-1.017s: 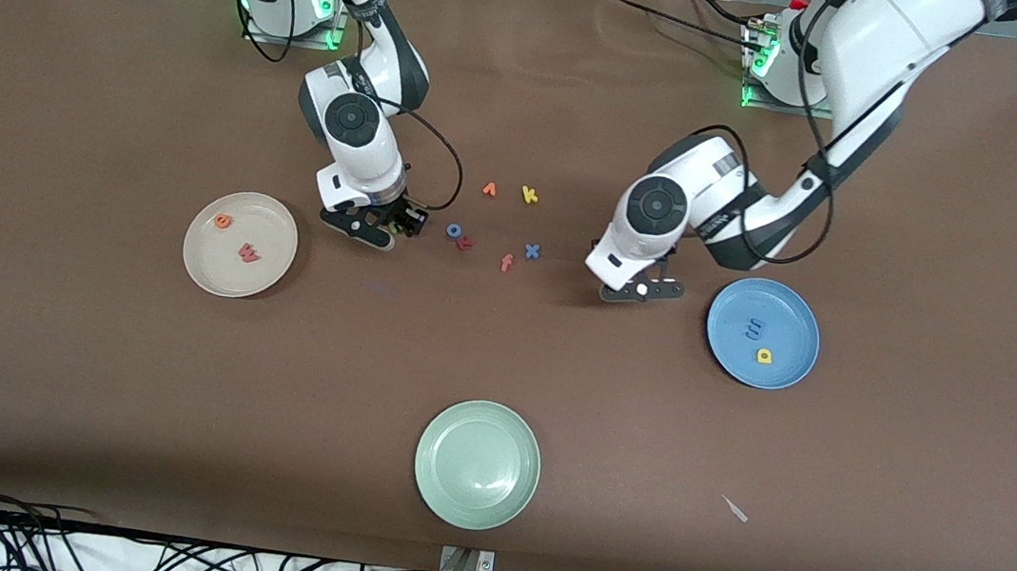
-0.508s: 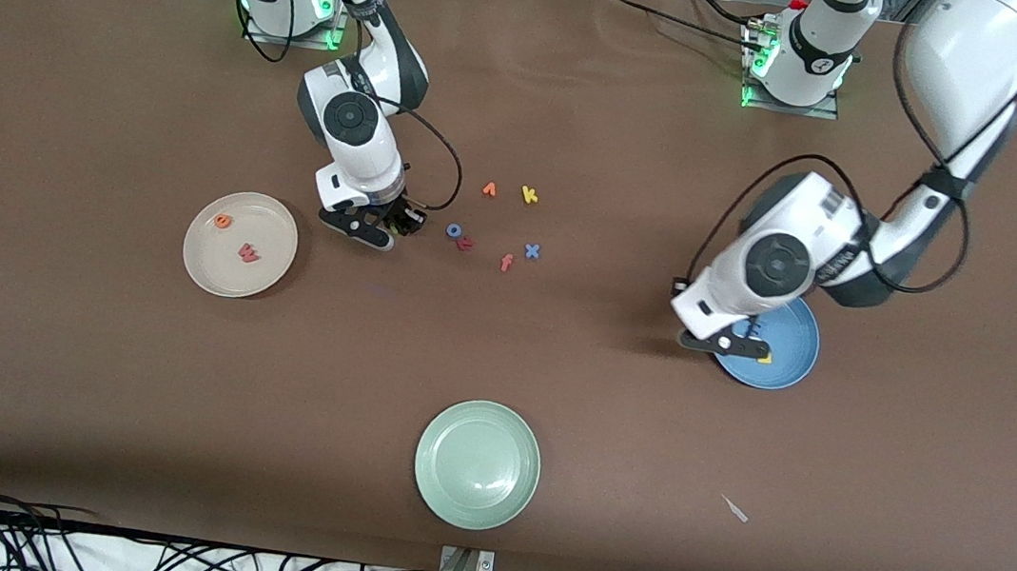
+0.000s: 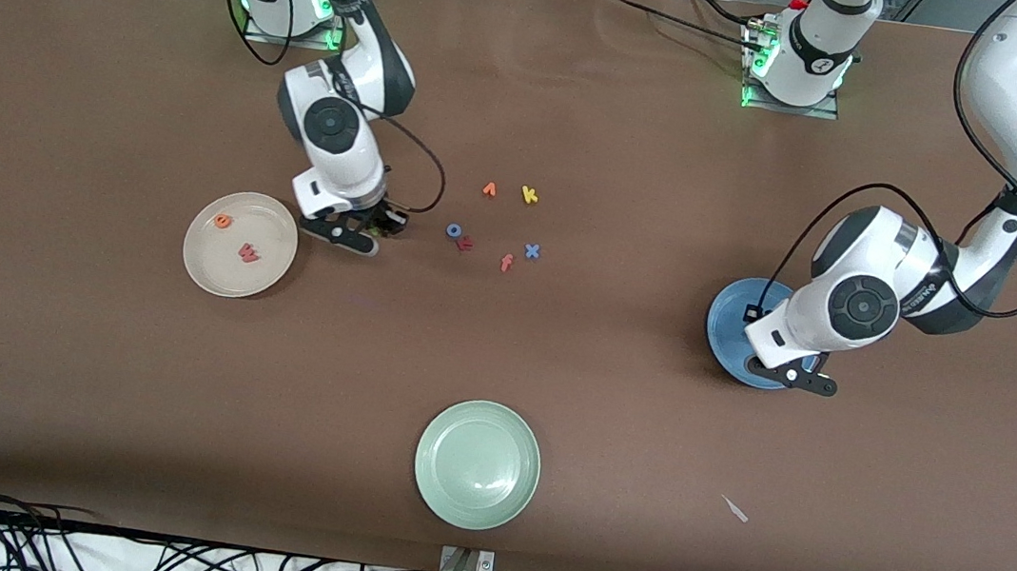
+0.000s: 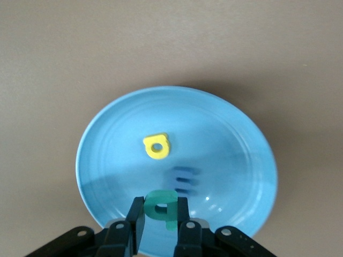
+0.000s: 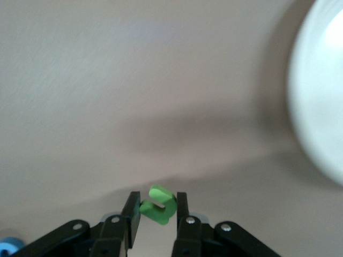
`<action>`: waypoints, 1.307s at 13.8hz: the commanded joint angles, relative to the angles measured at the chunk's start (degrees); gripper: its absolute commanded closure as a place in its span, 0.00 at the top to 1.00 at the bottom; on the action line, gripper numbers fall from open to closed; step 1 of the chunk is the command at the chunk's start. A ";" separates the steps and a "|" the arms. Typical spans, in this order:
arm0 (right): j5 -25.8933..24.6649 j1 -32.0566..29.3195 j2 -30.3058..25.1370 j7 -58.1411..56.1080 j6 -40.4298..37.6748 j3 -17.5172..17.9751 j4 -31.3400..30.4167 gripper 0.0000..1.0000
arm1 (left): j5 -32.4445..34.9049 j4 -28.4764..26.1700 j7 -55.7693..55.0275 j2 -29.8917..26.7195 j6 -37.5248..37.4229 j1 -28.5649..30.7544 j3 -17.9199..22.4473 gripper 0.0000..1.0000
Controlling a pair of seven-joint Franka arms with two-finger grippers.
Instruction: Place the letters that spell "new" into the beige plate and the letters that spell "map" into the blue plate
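Teal "p" above blue plate — mid-rim.

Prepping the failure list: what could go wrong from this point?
1. The left gripper pinches the teal "p" by an edge over the blue plate; it may stick when released.
2. The right gripper holds the green "n" by one end short of the beige plate; it may slip out early.
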 commanded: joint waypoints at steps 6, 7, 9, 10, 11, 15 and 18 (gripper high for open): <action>-0.34 0.18 -8.78 -19.92 -10.42 -11.96 -3.86 0.29 | 8.45 1.95 1.36 5.23 6.96 0.57 0.25 0.00; -0.25 0.18 -8.78 -19.92 -9.37 -11.97 -4.39 0.41 | 8.45 2.04 1.36 5.24 6.97 0.57 0.25 0.04; -0.25 0.18 -8.78 -20.01 -8.13 -11.97 -5.10 0.62 | 8.37 2.91 1.54 5.06 6.88 0.66 0.25 0.79; -0.25 0.18 -8.78 -20.09 -8.22 -11.97 -5.10 0.67 | 7.76 3.18 1.45 4.80 6.79 0.66 0.16 1.00; -0.25 0.18 -8.78 -20.18 -8.30 -11.97 -5.10 0.67 | 7.49 3.18 1.28 4.45 6.53 0.75 -0.19 1.00; -0.25 0.18 -9.66 -19.48 -8.92 -11.97 -4.31 0.71 | 7.14 3.27 1.28 -0.37 3.90 0.92 -3.34 1.00; -0.25 0.27 -10.45 -20.36 -16.08 -11.79 2.77 0.76 | 1.89 6.42 1.28 -5.21 -3.81 0.75 -6.25 1.00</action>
